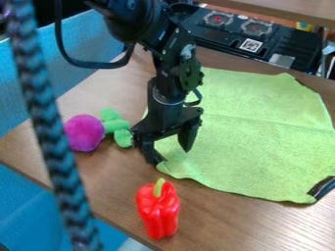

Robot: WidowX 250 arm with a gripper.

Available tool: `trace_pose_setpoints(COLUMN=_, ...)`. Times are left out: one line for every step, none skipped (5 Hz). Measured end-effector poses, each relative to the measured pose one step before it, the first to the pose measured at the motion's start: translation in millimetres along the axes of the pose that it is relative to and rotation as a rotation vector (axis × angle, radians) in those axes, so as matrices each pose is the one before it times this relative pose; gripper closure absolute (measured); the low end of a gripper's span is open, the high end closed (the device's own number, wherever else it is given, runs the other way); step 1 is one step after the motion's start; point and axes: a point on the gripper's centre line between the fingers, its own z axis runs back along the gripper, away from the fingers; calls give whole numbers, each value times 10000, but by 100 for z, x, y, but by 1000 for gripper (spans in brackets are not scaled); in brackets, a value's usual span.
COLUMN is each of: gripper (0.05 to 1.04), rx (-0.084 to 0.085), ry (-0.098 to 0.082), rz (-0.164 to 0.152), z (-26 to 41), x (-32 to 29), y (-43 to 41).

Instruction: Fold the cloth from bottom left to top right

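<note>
Pepper (158,211) between cloth (245,142) and table edge (122,225)

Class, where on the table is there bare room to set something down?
The table shows bare wood right of the red pepper, below the cloth, and between the pepper and the purple plush toy. Crowded: the cloth's lower-left corner, where the gripper hangs near the toy's green leaves.
</note>
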Motion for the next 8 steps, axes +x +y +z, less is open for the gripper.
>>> trace_pose_setpoints(gripper=82, rx=20, ry=64, rz=-37, z=-107, x=600, y=414)
trace_pose_setpoints(gripper=82, rx=17, ry=5, rz=-92, z=-6, x=31, y=49)
trace_pose_setpoints(gripper=82, rx=136, ry=-55, rz=79, z=-271, x=72, y=172)
trace_pose_setpoints(gripper=137, rx=312, ry=-128, rz=46, z=-939, x=94, y=325)
trace_pose_setpoints(gripper=411, rx=17, ry=-54, rz=35, z=-143, x=-128, y=-112)
trace_pose_setpoints(gripper=705, rx=141, ry=173, rz=45, z=1, x=-205, y=190)
trace_pose_setpoints(gripper=919, rx=231, ry=303, rz=41, z=139, x=259, y=593)
trace_pose_setpoints(gripper=1004, rx=-75, ry=195, rz=181, z=1988, x=1368, y=516)
